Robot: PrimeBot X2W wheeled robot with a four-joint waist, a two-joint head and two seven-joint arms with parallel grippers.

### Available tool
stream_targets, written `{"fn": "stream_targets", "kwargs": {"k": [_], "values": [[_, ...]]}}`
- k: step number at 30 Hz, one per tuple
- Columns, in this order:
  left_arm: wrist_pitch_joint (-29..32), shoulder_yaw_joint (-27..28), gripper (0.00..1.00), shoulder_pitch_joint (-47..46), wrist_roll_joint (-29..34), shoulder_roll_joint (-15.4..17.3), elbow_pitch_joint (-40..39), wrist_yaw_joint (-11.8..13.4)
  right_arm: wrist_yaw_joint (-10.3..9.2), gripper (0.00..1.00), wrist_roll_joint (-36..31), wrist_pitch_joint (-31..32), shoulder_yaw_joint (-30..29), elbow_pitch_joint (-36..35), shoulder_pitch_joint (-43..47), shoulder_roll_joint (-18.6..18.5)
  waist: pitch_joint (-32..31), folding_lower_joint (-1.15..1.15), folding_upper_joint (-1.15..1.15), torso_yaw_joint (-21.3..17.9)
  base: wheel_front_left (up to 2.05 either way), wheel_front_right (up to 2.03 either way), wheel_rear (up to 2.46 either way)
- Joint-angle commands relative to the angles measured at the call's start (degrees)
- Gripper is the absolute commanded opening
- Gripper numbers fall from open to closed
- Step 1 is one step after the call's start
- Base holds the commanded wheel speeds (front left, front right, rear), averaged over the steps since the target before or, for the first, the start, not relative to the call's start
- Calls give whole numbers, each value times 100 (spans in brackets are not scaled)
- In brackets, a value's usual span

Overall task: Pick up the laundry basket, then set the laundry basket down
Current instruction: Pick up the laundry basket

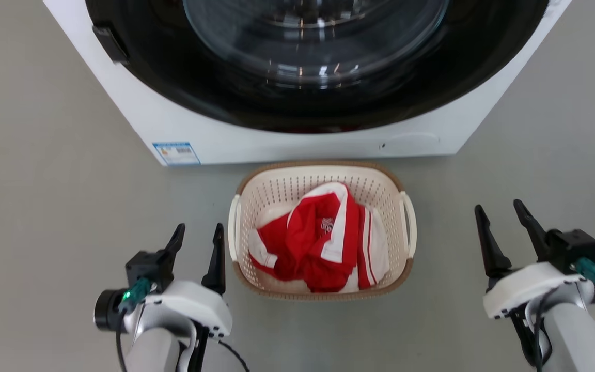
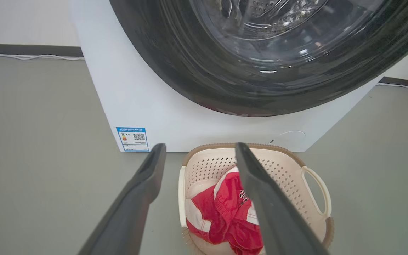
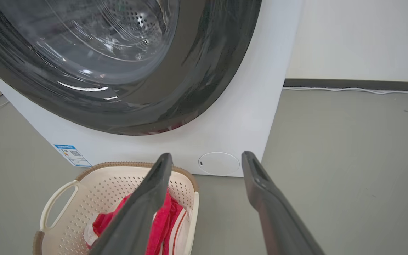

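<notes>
The laundry basket (image 1: pixel 277 192), cream perforated plastic with a brown rim and white loop handles, sits on the grey floor just in front of the washing machine. A red and white garment (image 1: pixel 323 235) lies in it. My left gripper (image 1: pixel 199 231) is open, held well above the level of the basket's left handle (image 1: pixel 234 227) without touching it. My right gripper (image 1: pixel 500 209) is open too, well to the right of the right handle (image 1: pixel 409 223). The basket (image 2: pixel 289 177) appears past the open fingers in the left wrist view, and the basket (image 3: pixel 94 191) sits low and left in the right wrist view.
The white washing machine (image 1: pixel 297 139) with its dark round glass door (image 1: pixel 318 57) stands directly behind the basket. Bare grey floor (image 1: pixel 44 206) lies to both sides. A wall with a dark skirting and a white cable (image 3: pixel 360 90) runs behind the machine.
</notes>
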Motion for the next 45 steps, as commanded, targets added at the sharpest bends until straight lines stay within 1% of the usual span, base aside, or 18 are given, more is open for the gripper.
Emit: {"fn": "stream_targets", "kwargs": {"k": [1,7,11,18,22,31,45], "values": [[-37,126,100,-240,-55,64,-39,44,35,100,43,-61,163,-16,-148,-83,214,0,0,21,0,0,0],[-37,-157,100,-978,-330,64,858,95,35,100,252,-61,504,774,-841,-174,711,0,0,10,0,0,0],[-37,-323,100,-1460,-452,64,1219,165,35,100,397,-61,645,1035,-1225,-197,1056,0,0,24,0,0,0],[-37,-543,100,-2051,-612,64,1572,288,35,100,496,-61,830,1133,-1652,-243,1616,0,0,12,0,0,0],[-37,-624,100,-2279,-695,64,1678,338,35,100,473,-61,782,1128,-1802,-244,1872,0,0,-6,0,0,0],[-37,-804,100,-2668,-852,64,2127,453,35,100,415,-61,763,1328,-1983,-169,2222,0,0,1,0,0,0],[-37,-998,100,-3086,-1042,64,2384,572,35,100,453,-61,875,1497,-2288,-160,2736,0,0,120,0,0,0]]}}
